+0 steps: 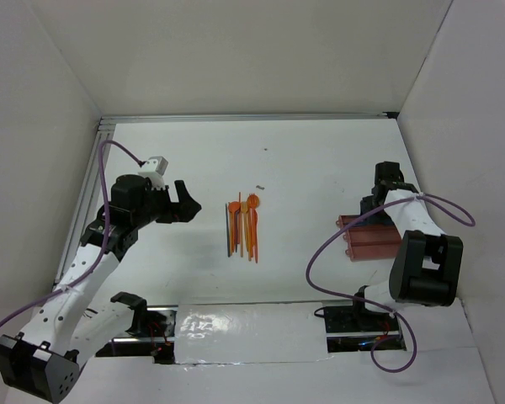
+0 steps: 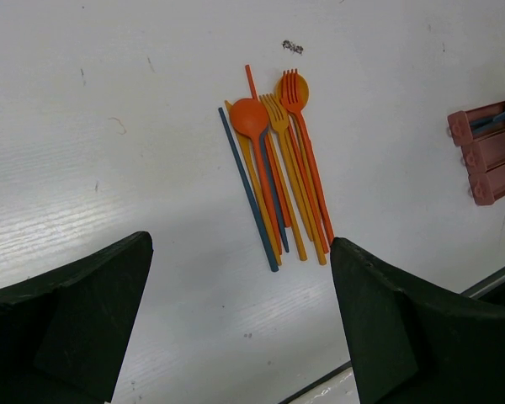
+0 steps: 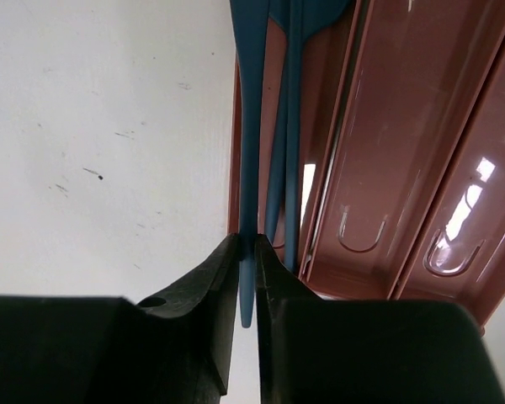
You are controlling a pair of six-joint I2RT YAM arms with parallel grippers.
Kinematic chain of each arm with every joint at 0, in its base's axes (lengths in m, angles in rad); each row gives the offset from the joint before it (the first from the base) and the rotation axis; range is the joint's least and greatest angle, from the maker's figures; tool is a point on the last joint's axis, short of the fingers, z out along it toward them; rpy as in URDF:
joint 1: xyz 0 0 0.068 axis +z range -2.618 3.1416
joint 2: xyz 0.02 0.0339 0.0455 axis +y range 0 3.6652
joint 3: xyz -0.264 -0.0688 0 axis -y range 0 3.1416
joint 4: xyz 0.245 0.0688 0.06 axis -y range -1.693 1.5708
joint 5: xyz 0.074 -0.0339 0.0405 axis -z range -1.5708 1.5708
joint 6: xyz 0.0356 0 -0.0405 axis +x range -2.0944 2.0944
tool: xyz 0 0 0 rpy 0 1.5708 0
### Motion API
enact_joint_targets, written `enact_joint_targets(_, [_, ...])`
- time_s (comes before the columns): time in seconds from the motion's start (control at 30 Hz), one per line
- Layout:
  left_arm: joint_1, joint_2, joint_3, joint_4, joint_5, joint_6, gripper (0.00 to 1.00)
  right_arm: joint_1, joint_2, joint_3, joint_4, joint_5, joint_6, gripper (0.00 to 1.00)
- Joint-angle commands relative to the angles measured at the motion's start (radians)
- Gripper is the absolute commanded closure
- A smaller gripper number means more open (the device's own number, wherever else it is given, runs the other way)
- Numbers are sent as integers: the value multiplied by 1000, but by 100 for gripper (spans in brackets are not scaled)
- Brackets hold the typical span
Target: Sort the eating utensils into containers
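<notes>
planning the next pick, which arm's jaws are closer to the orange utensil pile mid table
Left. The left arm holds its jaws open just beside the utensil pile; the right arm is off at the tray, jaws shut on a blue utensil.

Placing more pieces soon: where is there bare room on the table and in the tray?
The tray's two right-hand troughs in the right wrist view are bare; the left one holds blue utensils. The table is bare between pile and tray, and behind the pile bar one small scrap. Crowded at the pile.
</notes>
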Motion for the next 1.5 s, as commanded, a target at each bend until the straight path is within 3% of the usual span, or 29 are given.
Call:
enact_joint_targets(0.0, [0, 5, 20, 49, 10, 16, 0, -2, -25, -2, 19, 16, 0, 79])
enact_joint_targets(0.27, [0, 0, 14, 49, 13, 22, 0, -2, -64, -50, 19, 6, 16, 78])
enact_joint_targets(0.4, [0, -9, 14, 41, 19, 27, 0, 1, -76, -24, 37, -21, -26, 66])
enact_joint_targets(0.47, [0, -17, 11, 41, 13, 25, 0, 6, -91, 10, 46, -41, -124, 58])
enact_joint_targets(0.53, [0, -23, 8, 35, 15, 29, 0, 57, -111, 86, 89, -56, -183, 52])
enact_joint_targets(0.57, [-2, -23, 6, 33, 18, 27, 0, 81, -113, 123, 89, -57, -315, 51])
enact_joint_targets(0.7, [0, -24, 3, 11, 18, 12, 0, 347, -102, 309, 58, 31, -511, 39])
enact_joint_targets(0.87, [1, -38, -11, -13, 27, -13, 0, 606, -79, 297, 143, 9, -629, 35])
enact_joint_targets(0.93, [0, -52, -18, -17, 28, -27, 0, 714, -48, 275, 175, 9, -628, 34])
enact_joint_targets(1.13, [0, -76, -25, -42, 39, -31, 0, 848, 109, 275, 198, 11, -616, 40])
enact_joint_targets(1.47, [1, -104, -49, -48, 22, -50, 0, 910, 330, 310, 259, -35, -659, 53])
